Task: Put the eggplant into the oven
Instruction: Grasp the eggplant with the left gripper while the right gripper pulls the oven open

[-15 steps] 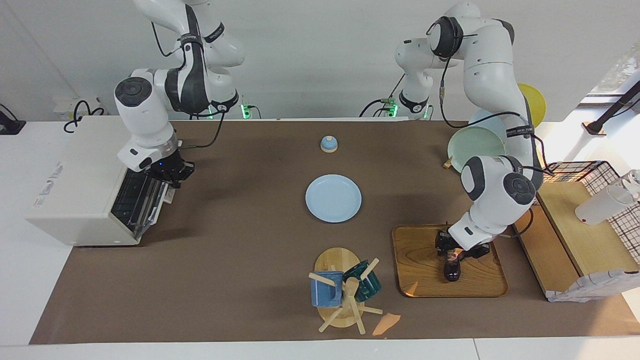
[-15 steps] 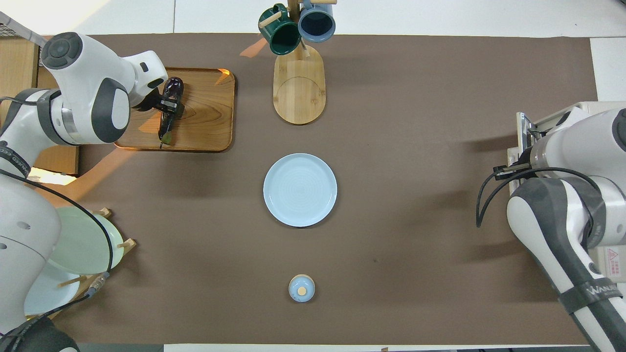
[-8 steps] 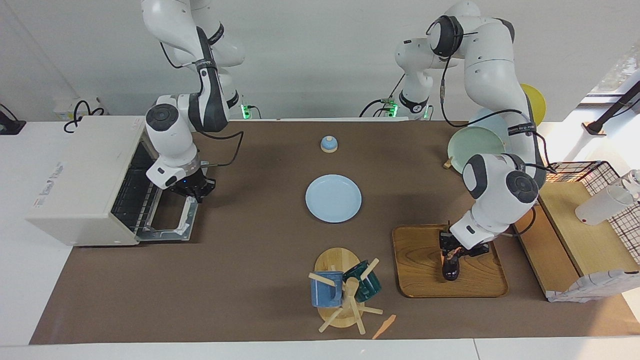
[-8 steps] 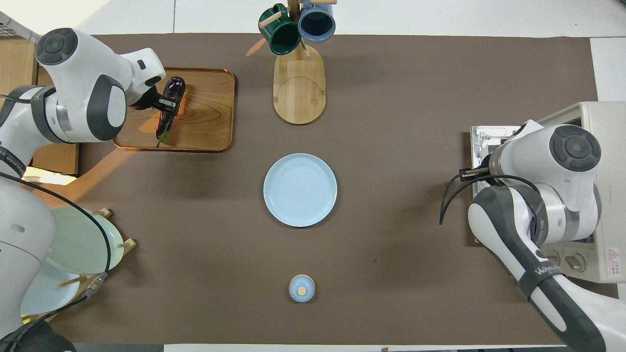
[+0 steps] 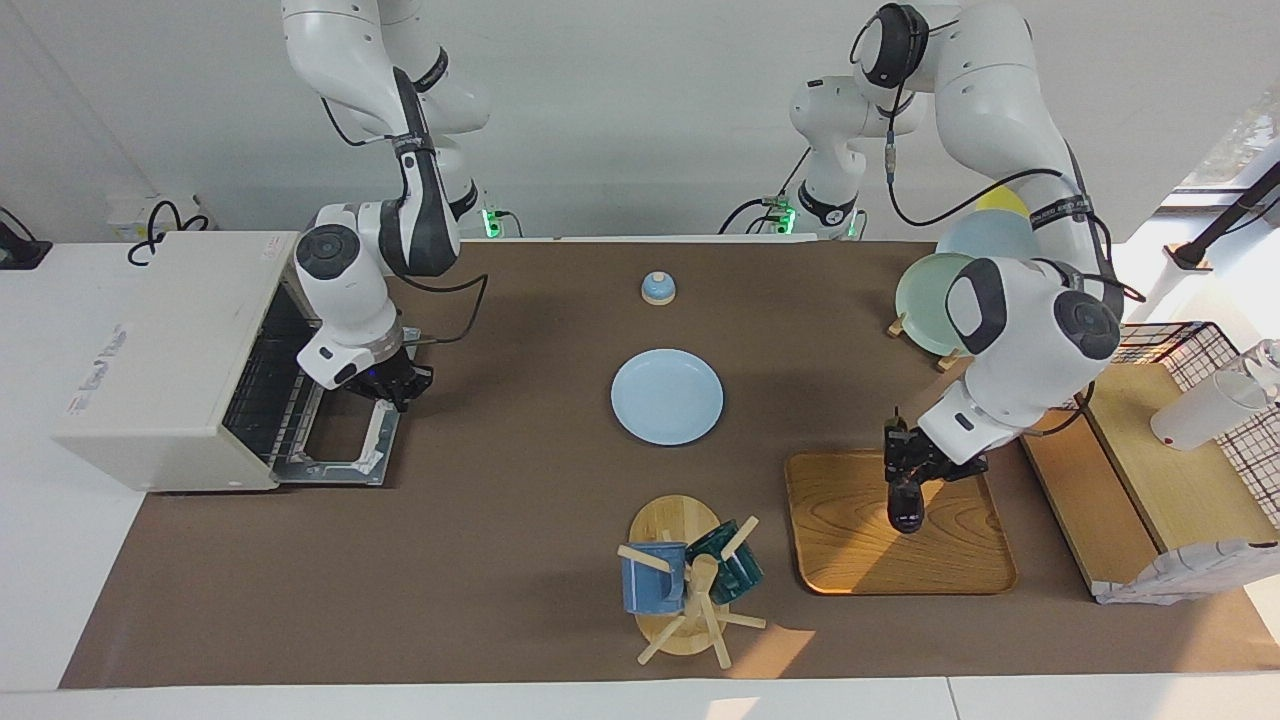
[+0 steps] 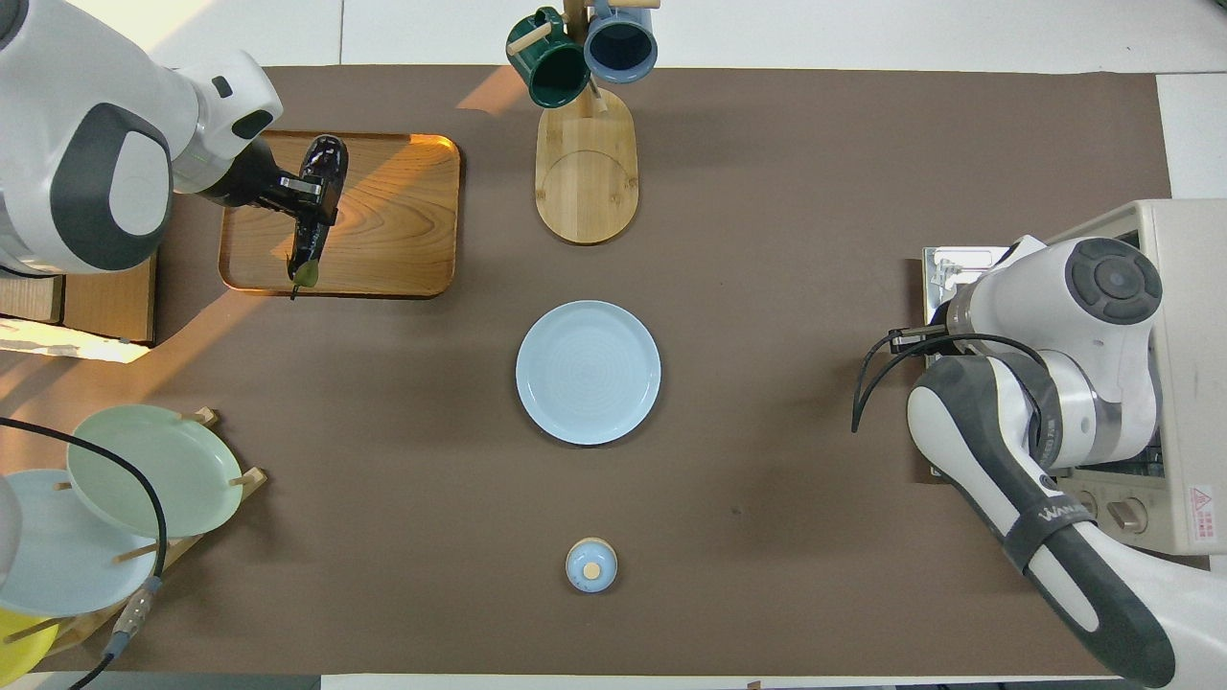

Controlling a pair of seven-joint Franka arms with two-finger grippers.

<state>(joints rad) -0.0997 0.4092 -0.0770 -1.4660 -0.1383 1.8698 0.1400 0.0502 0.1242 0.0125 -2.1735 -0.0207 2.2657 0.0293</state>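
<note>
Since the earlier frames, the eggplant (image 5: 904, 500) had been lifted clear of the wooden tray (image 5: 850, 560) by the left gripper (image 5: 905, 470), whose fingers were clamped on its middle, so that it hung roughly level over the tray's end nearer the robots. The right gripper (image 5: 392, 384) had come down with the handle edge of the oven door (image 5: 345, 452) and was held just over that edge; whether its fingers were open could not be told. The oven (image 5: 165, 350) stood at the right arm's end of the surface (image 5: 480, 520), its door dropped flat, the rack exposed. Between tray and oven, a broad stretch of brown surface was left open, broken only by the pale blue plate (image 5: 667, 396) at the middle, a small blue knobbed lid (image 5: 657, 288) nearer the robots, and the mug stand (image 5: 685, 585) toward the front edge.
</note>
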